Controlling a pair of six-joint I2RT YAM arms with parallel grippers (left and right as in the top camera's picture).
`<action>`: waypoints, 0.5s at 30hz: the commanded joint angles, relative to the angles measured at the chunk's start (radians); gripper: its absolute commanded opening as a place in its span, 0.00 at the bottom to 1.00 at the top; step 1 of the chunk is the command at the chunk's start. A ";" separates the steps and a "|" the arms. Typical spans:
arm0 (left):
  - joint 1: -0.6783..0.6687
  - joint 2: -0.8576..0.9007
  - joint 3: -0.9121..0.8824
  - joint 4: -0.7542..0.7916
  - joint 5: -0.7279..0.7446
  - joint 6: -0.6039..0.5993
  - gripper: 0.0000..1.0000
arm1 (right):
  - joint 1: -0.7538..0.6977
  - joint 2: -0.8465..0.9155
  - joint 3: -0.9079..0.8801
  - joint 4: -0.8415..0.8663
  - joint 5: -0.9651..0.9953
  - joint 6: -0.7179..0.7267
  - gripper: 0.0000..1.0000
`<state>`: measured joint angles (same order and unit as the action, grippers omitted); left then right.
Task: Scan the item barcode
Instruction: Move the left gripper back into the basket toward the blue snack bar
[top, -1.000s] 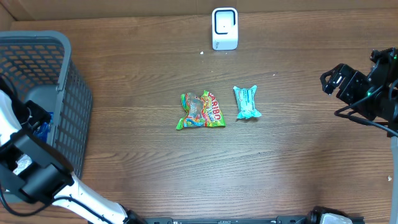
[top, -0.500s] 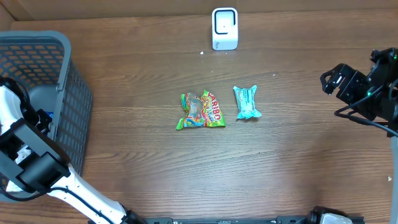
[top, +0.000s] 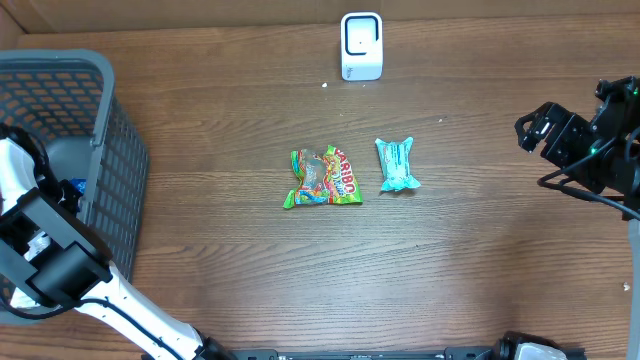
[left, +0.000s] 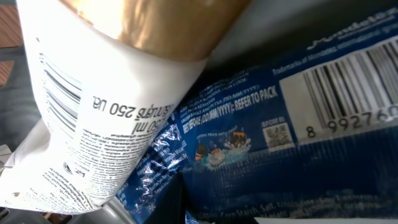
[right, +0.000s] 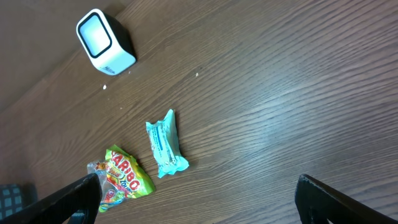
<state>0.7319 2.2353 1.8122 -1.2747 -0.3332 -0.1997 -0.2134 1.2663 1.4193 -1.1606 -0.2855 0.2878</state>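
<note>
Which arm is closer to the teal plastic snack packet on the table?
Right. The right end effector hangs open off to the right of the teal plastic snack packet. The left end effector is farther off, shut inside the grey mesh basket.

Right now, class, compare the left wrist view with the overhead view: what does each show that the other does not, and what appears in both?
Only the left wrist view: a white packet overlapping a blue packet, with the printed barcodes on both readable up close. Only the overhead view: the scanner, the Haribo bag and the teal wrapper on the table, plus the basket as a whole. Both: the blue packet, though overhead it is only a small blue patch inside the basket.
</note>
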 joint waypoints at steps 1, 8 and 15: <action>-0.028 0.068 -0.012 0.003 0.149 -0.006 0.04 | 0.006 -0.002 0.021 0.007 -0.008 -0.003 1.00; -0.075 0.028 0.047 -0.031 0.344 0.051 0.04 | 0.006 -0.002 0.021 0.007 -0.009 -0.003 1.00; -0.151 -0.109 0.255 -0.130 0.386 0.042 0.04 | 0.006 -0.002 0.021 0.007 -0.009 -0.003 1.00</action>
<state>0.6136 2.2322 1.9587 -1.3846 -0.0357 -0.1753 -0.2134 1.2663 1.4193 -1.1603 -0.2855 0.2878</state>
